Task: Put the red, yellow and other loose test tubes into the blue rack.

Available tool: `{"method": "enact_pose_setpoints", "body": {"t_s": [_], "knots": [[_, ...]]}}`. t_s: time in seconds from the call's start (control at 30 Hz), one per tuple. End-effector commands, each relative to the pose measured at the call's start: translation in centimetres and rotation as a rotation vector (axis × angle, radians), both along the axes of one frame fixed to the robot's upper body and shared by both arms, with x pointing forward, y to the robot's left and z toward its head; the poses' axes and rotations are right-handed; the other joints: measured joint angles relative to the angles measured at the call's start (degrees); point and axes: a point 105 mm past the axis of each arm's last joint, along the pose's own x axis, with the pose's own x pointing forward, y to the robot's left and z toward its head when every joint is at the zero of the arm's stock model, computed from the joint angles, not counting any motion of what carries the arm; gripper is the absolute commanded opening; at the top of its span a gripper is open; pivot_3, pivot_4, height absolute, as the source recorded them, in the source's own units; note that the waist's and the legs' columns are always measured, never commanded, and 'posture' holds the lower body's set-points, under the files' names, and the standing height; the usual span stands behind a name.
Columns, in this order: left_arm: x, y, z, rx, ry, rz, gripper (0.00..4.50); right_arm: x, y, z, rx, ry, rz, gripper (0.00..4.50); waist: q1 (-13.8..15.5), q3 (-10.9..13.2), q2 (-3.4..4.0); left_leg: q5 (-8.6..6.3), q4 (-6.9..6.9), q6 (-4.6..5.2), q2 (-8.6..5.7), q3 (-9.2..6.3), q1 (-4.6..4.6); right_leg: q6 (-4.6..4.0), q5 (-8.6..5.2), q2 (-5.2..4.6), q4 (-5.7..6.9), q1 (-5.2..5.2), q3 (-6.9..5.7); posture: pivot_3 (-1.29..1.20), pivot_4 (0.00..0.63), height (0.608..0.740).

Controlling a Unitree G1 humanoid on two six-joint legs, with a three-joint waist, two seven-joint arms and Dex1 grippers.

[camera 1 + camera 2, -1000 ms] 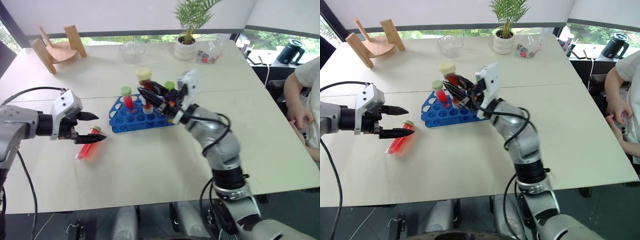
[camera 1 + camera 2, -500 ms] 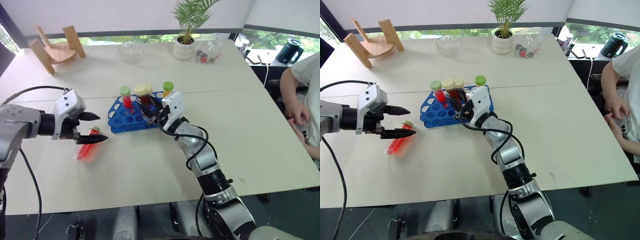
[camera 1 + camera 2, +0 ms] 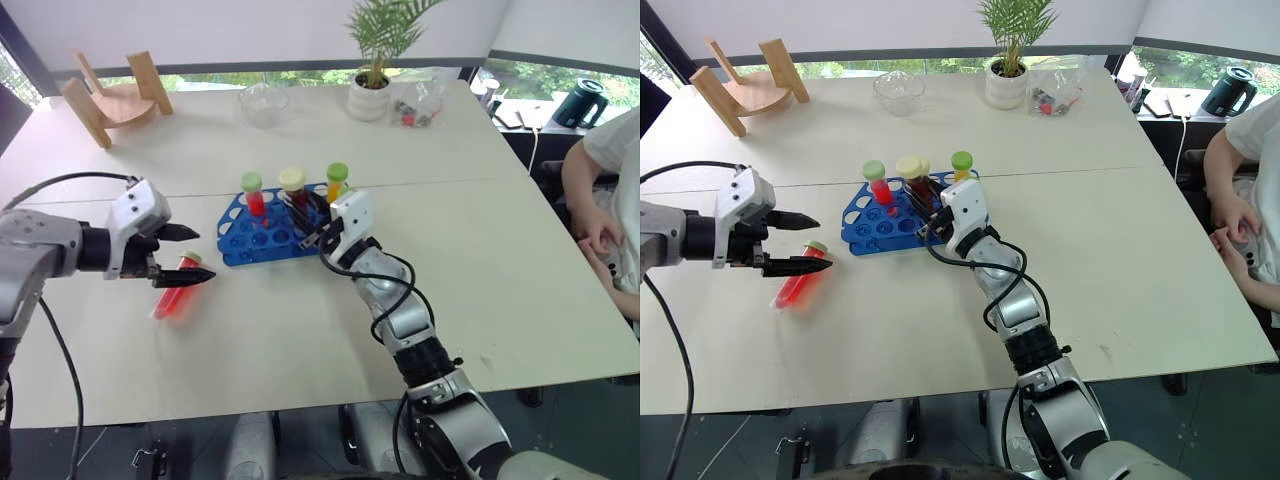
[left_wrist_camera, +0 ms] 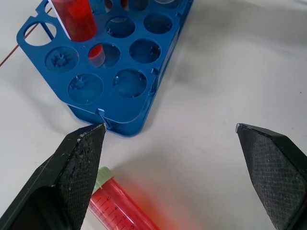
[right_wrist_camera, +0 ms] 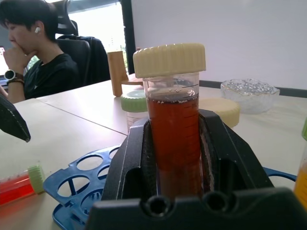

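Note:
The blue rack point(image 3: 262, 240) lies mid-table. In it stand a green-capped red tube point(image 3: 252, 192) and a green-capped yellow tube point(image 3: 336, 181). My right gripper point(image 3: 302, 211) is shut on a cream-capped dark red tube point(image 5: 173, 129), which is upright just over the rack. Another cream cap point(image 5: 221, 111) shows just behind it. A loose red tube point(image 3: 175, 295) with a green cap lies on the table left of the rack. My left gripper point(image 3: 203, 255) hangs open just above that tube's cap end, its fingers point(image 4: 79, 177) wide apart.
At the back of the table stand a wooden stand point(image 3: 112, 95), a glass bowl point(image 3: 264, 101), a potted plant point(image 3: 372, 88) and a clear bag point(image 3: 415, 104). A person point(image 3: 608, 200) sits at the right edge. Another person point(image 5: 36, 60) sits beyond the table.
My right gripper has come down with the cream-capped tube, from high above the rack to just over it. The left gripper has stayed still and open.

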Motion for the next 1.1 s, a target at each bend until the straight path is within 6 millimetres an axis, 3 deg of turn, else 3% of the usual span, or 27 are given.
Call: {"method": "enact_pose_setpoints", "body": {"t_s": [0.03, 0.33, 0.67, 0.8, 1.03, 1.1], "knots": [[0.1, -0.2, 1.1, 0.004, -0.039, -0.017, 4.50, 0.0, 0.1, -0.6, -0.010, 0.021, 0.003, 0.83, 0.00, 0.00, 0.00, 0.00, 0.00, 0.00, 0.00, 0.00, 0.00, 0.00, 0.00, 0.00, 0.00, 0.00, 0.00, 0.00, 0.150, 0.740], [0.2, -0.4, 0.8, -0.004, -0.038, -0.014, 4.50, -1.6, 1.0, -1.3, -0.049, -0.006, 0.042, 0.83, -0.02, 0.00, 0.00, 0.00, 0.00, 0.00, 0.00, 0.00, 0.02, 0.00, 0.00, 0.01, 0.03, 0.00, 0.01, 0.00, 0.150, 0.740], [0.4, -0.4, 0.7, -0.004, -0.043, -0.008, 4.50, 0.4, -0.2, -1.1, 0.028, 0.012, -0.091, 0.83, 0.02, 0.00, 0.00, 0.01, 0.01, -0.02, 0.00, 0.00, 0.03, 0.00, 0.00, 0.01, 0.03, 0.00, 0.02, 0.00, 0.150, 0.740], [0.5, -0.2, 0.8, -0.006, -0.045, -0.002, 4.50, -0.1, -0.2, -0.9, 0.040, 0.005, -0.086, 0.83, 0.06, 0.00, 0.00, 0.06, 0.01, -0.11, 0.00, -0.01, 0.03, 0.00, 0.01, 0.01, 0.05, 0.01, 0.02, 0.00, 0.150, 0.740], [1.3, 0.6, 1.7, -0.045, -0.085, 0.060, 4.50, -1.8, 0.3, -0.2, 0.003, -0.039, -0.029, 4.22, 0.00, 0.00, 0.01, 0.06, -0.02, -0.11, 0.00, -0.03, 0.02, -0.01, 0.00, 0.01, 0.04, 0.00, 0.01, 0.00, 0.150, 0.740], [2.1, 1.0, 2.4, -0.051, -0.120, 0.112, 4.50, -2.6, 0.6, 0.5, -0.015, -0.065, 0.004, 4.22, 0.01, 0.00, 0.00, 0.06, -0.01, -0.11, 0.00, -0.03, 0.02, 0.00, 0.00, 0.01, 0.05, 0.00, 0.01, 0.00, 0.150, 0.740]]}}
